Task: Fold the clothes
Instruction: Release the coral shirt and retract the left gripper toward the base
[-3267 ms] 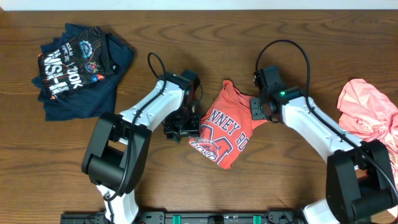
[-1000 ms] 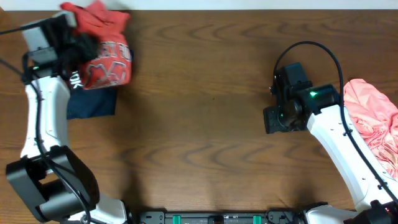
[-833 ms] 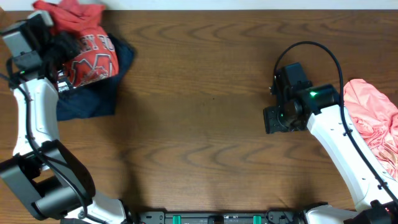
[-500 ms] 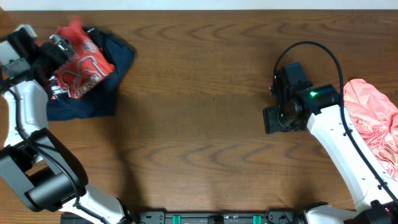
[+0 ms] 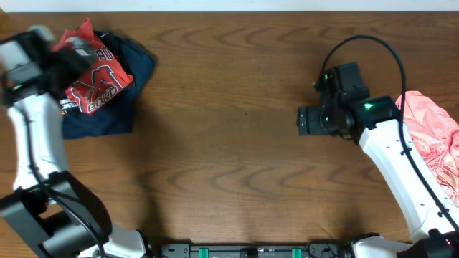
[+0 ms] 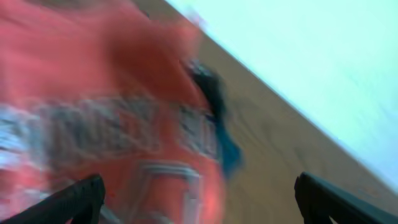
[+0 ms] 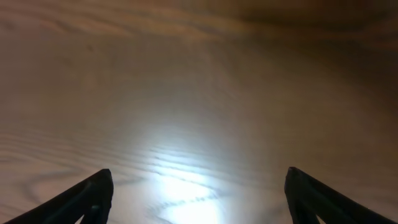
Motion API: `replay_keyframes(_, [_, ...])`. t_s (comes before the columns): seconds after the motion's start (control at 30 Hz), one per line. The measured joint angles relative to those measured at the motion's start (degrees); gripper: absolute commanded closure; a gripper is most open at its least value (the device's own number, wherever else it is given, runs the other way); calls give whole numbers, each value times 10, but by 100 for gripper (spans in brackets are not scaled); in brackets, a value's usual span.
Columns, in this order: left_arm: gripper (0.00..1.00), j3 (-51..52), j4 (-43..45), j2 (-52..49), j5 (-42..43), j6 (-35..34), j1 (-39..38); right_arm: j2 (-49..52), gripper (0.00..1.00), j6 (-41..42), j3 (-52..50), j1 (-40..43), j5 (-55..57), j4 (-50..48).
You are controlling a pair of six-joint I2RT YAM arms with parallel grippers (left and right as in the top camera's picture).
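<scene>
The coral-red T-shirt [image 5: 97, 75] with the navy-and-white print lies folded on a navy shirt pile [image 5: 100, 118] at the far left. My left gripper [image 5: 66, 56] is open well above its left edge. The left wrist view is blurred; it shows the red shirt [image 6: 93, 124] below the spread fingers [image 6: 199, 202], with nothing between them. A crumpled salmon-pink T-shirt [image 5: 430, 136] lies at the right edge. My right gripper [image 5: 305, 120] is open and empty over bare table, left of the pink shirt. The right wrist view shows only wood between its fingers [image 7: 199, 193].
The navy cloth [image 6: 217, 112] pokes out beside the red shirt near the table's far edge. A pale wall or floor lies beyond that edge [image 6: 323, 62]. The wooden table [image 5: 229, 143] spans the middle between both arms.
My left arm carried the red shirt from the table's middle to the far-left navy pile and let it go. My right arm let go, then shifted slightly up and left.
</scene>
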State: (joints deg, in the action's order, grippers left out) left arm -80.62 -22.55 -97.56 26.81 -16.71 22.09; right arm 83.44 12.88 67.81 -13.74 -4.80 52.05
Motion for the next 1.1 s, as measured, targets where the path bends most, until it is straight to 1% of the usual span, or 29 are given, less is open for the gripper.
replay_keyframes(0.03, [2,-1,-22,1,-1,5,-27,2,8,-1,0,5,-14,-10])
replay_keyframes(0.1, [2,-2,-72,1,-6,17,-84,8,2,0,0,18,-39,-23])
replay_keyframes(0.13, [2,-2,-100,1,-13,21,-114,12,1,-1,0,27,-50,-25])
replay_keyframes(0.23, [2,-2,-188,1,-40,32,-196,26,1,-4,0,55,-78,-19])
replay_keyframes(0.33, [2,-2,-302,1,-66,38,-266,46,1,-5,1,81,-94,36])
replay_keyframes(0.47, [2,-1,-440,1,-83,44,-296,58,1,-17,0,100,-102,124])
replay_keyframes(0.6, [2,-1,-525,4,-95,48,-296,57,1,-37,1,106,-107,181])
replay_keyframes(0.7, [2,5,-541,30,-101,54,-297,43,1,-49,0,106,-109,199])
replay_keyframes(0.77, [2,22,-535,72,-107,61,-302,15,1,-51,0,106,-109,202])
replay_keyframes(0.87, [2,62,-504,173,-123,67,-319,-49,1,-55,0,106,-109,189])
replay_keyframes(1.0, [2,122,-440,326,-143,70,-340,-174,1,-49,-8,106,-80,139])
replay_keyframes(1.1, [2,175,-393,449,-153,72,-343,-293,1,-41,-38,103,-44,87])
